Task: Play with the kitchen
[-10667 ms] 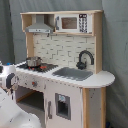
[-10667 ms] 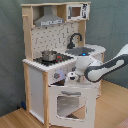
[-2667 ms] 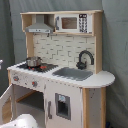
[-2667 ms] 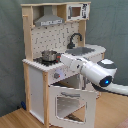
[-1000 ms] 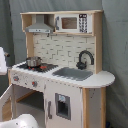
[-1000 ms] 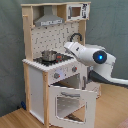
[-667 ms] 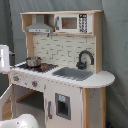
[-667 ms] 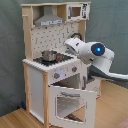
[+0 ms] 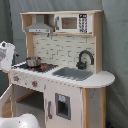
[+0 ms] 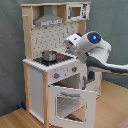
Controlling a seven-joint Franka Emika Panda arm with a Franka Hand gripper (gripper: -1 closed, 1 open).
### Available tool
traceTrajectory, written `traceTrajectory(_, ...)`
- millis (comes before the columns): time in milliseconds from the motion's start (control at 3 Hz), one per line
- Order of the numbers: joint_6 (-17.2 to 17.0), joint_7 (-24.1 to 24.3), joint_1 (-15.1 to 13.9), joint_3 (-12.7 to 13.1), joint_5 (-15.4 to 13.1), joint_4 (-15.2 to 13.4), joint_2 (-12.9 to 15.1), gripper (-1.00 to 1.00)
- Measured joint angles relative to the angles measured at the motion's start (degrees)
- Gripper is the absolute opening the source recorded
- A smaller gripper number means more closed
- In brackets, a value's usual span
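One big toy kitchen (image 9: 65, 75) fills both exterior views. It is white and light wood, and it stands on a wood floor (image 10: 20, 117) in front of a grey curtain (image 9: 117, 45).

The robot arm (image 10: 97, 52) is white with a blue light on it. In the second exterior view it comes in from the second exterior view's right and reaches over the front of the kitchen, above the knobs. In the first exterior view only a white bit of it shows at the first exterior view's left edge, near the hob. The tool is spread open.

The oven door (image 10: 70, 102) hangs open, swung out sideways, in the second exterior view. It has a window in it.

Up top are a grey hood (image 9: 39, 27) and a small microwave (image 9: 72, 22).

The grey sink (image 9: 72, 73) sits in the tabletop, and the black faucet (image 9: 85, 59) curves up behind it.

The black hob (image 9: 32, 66) is beside the sink. A little shiny pot (image 9: 33, 61) stands on the hob.

The knobs (image 10: 64, 72) sit in a row under the hob.
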Motion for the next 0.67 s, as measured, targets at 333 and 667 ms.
traceTrajectory(333,-3.6,0.2,-1.9,0.5,3.4,3.6,2.4,1.0)
traceTrajectory(667,-6.6,0.4,-4.7,1.7,6.8,7.4,4.7,1.0)
